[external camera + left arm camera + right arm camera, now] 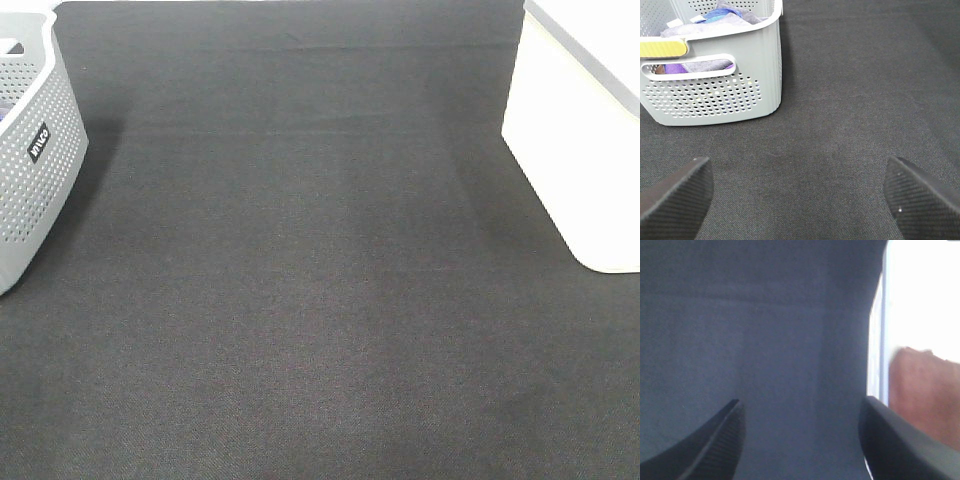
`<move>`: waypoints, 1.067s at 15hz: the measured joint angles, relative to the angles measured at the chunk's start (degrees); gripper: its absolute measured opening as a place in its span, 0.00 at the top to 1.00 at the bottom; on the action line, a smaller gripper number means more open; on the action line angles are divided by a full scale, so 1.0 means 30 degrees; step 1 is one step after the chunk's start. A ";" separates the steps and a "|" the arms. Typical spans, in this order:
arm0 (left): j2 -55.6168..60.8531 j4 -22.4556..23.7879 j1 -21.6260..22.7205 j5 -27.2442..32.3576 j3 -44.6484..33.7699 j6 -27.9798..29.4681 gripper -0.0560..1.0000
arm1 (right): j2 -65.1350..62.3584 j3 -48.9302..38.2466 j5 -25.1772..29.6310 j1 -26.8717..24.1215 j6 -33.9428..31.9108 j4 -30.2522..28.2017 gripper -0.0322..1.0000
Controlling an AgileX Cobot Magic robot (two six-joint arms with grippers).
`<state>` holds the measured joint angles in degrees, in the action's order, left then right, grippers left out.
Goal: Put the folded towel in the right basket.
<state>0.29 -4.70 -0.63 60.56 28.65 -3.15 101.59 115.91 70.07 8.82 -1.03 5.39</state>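
Dark woven cloth (320,300) all over the table, flat and bare in the middle.

At 9 o'clock in the high view, a grey basket (35,160) full of little holes, with a small black label. Cut off by the edge, so only one corner in sight. At 2 o'clock, a white basket (580,150), also cut off, with nothing of its inside on show from up there.

From the left wrist, the grey basket (715,95) again, close by. Inside it, a heap of blue, purple and grey cloths (730,12), partly hidden behind the wall and peeking out through the handle hole. On its rim, a yellow strip (662,47); hard to say what. Left gripper (800,195) spread wide over the bare cloth, black fingers (675,195) far apart, nothing between them.

From the right wrist, all blurry. Right gripper (800,435) only part open, holding nothing. Next to it, the bright white basket wall (920,300), washed out by light. Just past that wall, a red-brown patch (925,395): maybe the folded towel, resting in the white basket, but too fuzzy to be sure.
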 joint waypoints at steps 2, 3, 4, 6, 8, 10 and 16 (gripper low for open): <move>0.0000 0.0000 0.0000 0.0000 0.0000 0.0000 0.12 | -0.1833 -0.2292 -0.0019 0.0000 -0.0019 -0.0745 0.37; 0.0000 0.0000 0.0000 0.0000 0.0000 0.0000 0.12 | -0.2960 -0.3743 -0.0019 0.0000 -0.0076 -0.1203 0.37; 0.0000 0.0000 0.0000 0.0000 0.0000 0.0000 0.12 | -0.5023 -0.6436 -0.0019 0.0000 -0.0248 -0.1547 0.37; 0.0000 0.0000 0.0000 0.0000 0.0000 0.0000 0.12 | -0.7716 -0.9893 -0.0038 0.0000 -0.0477 -0.1566 0.37; 0.0000 0.0000 0.0000 0.0000 0.0000 0.0000 0.12 | -1.0848 -1.3866 -0.0038 0.0000 -0.0745 -0.1585 0.37; 0.0000 0.0000 0.0000 0.0000 0.0000 0.0000 0.12 | -1.3713 -1.7437 -0.0038 0.0000 -0.0802 -0.1566 0.37; 0.0000 0.0000 0.0000 0.0000 0.0000 0.0000 0.12 | -2.3568 -2.5267 0.0000 0.0000 -0.0821 -0.1566 0.37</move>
<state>0.29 -4.70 -0.63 60.56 28.65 -3.15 30.88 40.11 70.07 8.82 -3.50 0.69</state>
